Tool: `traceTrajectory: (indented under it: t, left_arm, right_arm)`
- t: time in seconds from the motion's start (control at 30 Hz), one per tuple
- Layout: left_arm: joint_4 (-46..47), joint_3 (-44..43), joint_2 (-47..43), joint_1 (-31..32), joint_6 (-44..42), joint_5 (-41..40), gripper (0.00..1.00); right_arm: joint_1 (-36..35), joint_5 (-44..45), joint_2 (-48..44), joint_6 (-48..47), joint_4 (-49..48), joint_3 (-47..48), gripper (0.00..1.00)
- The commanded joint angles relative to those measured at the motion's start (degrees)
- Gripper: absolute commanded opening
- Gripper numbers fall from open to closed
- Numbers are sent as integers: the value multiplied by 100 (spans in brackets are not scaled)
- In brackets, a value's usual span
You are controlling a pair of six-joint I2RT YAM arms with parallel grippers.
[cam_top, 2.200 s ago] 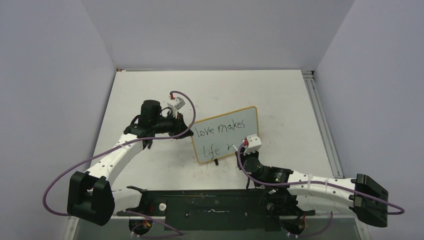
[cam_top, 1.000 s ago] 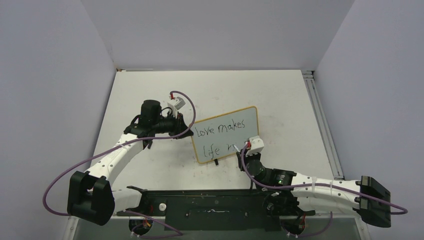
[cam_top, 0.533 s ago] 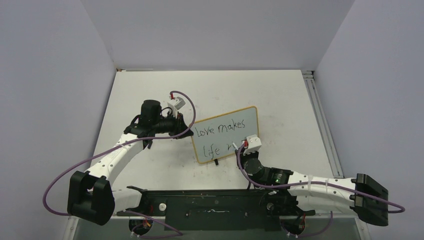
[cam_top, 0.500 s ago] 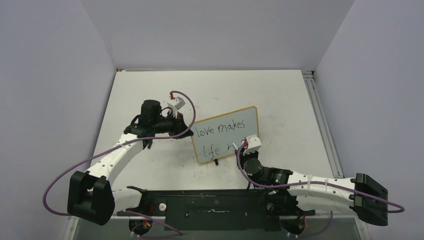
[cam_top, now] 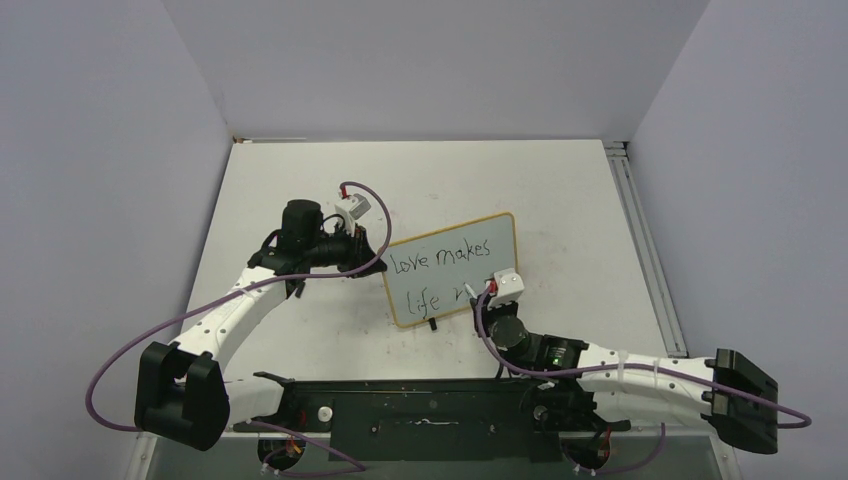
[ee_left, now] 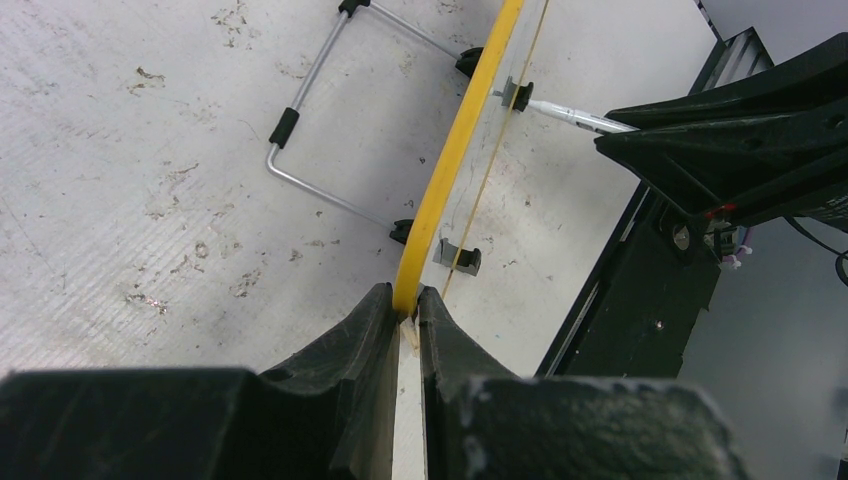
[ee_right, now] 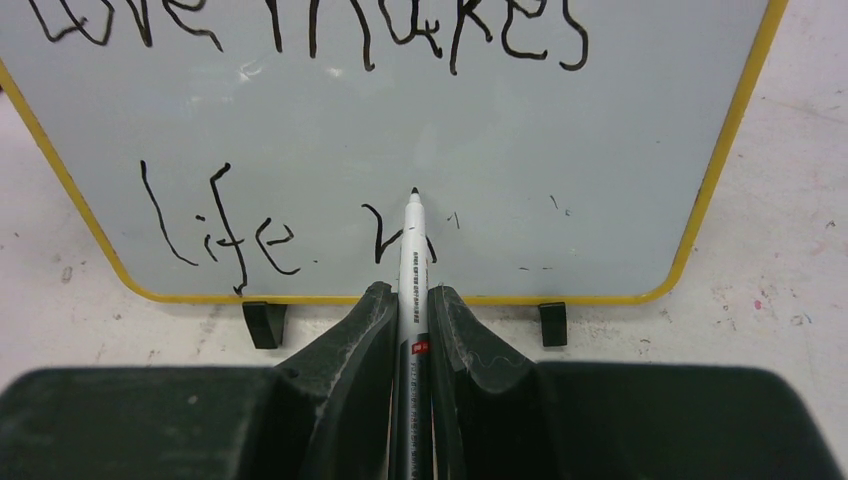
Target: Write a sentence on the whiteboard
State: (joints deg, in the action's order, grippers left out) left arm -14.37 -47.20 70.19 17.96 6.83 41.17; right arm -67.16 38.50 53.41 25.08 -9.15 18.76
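The whiteboard (cam_top: 447,281) stands upright mid-table on two black feet, yellow-framed. On it the sentence (cam_top: 440,261) reads "Love makes", with "life" (ee_right: 232,235) and a started letter below. My left gripper (ee_left: 405,300) is shut on the board's yellow left edge (ee_left: 455,150). My right gripper (ee_right: 411,292) is shut on a white marker (ee_right: 412,250), which points at the board. Its black tip sits just above the started letter, right of "life". The marker (ee_left: 575,117) also shows from the side in the left wrist view, meeting the board's face.
A bent wire stand (ee_left: 320,110) props the board from behind. The black feet (ee_right: 263,325) rest on the scuffed white table. The arms' black base bar (cam_top: 430,410) runs along the near edge. A metal rail (cam_top: 640,240) lines the table's right side. Grey walls close in.
My right gripper has stayed in about the same place at the board with the marker. The left arm and the board have not moved.
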Motion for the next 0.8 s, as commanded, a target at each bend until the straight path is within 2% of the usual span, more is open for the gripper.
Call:
traceTrajectory:
  t: [0.0,0.2,0.4,0.77]
  left_arm:
    - [-26,-201,32,17,-15,-68,0]
    - [-23,-193,8,15,-11,-77,0]
    - [-31,-184,-25,15,2,-92,0]
    - [-48,-179,-52,15,3,-114,0]
  right_arm:
    - [30,-4,-468,102,190,173,5]
    - [36,-70,-748,268,676,154,5]
    - [74,-168,-640,291,1059,238,5]
    - [387,-531,-603,272,964,111,5]
